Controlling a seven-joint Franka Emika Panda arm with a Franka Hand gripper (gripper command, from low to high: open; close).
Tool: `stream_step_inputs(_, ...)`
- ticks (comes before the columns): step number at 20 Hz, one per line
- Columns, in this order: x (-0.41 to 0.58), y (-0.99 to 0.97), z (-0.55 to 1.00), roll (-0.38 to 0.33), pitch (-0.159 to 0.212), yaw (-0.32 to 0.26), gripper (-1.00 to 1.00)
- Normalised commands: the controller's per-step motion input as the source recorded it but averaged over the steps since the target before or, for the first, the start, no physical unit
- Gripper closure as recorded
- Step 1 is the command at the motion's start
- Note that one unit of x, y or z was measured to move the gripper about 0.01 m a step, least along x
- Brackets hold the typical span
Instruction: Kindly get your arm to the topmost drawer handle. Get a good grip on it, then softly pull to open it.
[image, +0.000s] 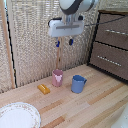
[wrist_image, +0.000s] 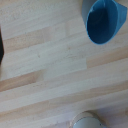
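My white arm (image: 75, 6) hangs at the top middle of the exterior view. Its gripper (image: 64, 43) points down, well above the wooden table (image: 90, 107). The blue-tipped fingers (image: 57, 44) stand apart with nothing between them. The dark brown drawers are at the exterior view's right. The upper drawer front (image: 111, 37) carries a slim silver bar handle (image: 116, 31), far from the gripper. A lower drawer (image: 100, 52) has its own handle (image: 107, 59). The wrist view shows a dark finger at its left edge, but no drawer or handle.
A pink cup (image: 58, 77) and a blue cup (image: 78, 83) stand under the gripper; the blue cup also shows in the wrist view (wrist_image: 104, 20). A yellow block (image: 44, 89) lies beside them. A patterned plate (image: 19, 116) sits near the front. A woven screen (image: 30, 40) stands behind.
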Motion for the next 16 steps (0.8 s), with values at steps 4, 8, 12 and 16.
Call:
stream_step_inputs(4,0.038,-0.29,0.09,-0.361,0.047,0.000,-1.00)
stream_step_inputs(8,0.017,-0.28,-0.01,-0.375,0.057,0.000,-1.00)
stream_step_inputs(12,0.001,-0.18,-0.09,-0.375,0.058,0.014,-1.00)
stream_step_inputs(16,-0.012,-0.02,-0.08,-0.375,0.047,0.105,-1.00)
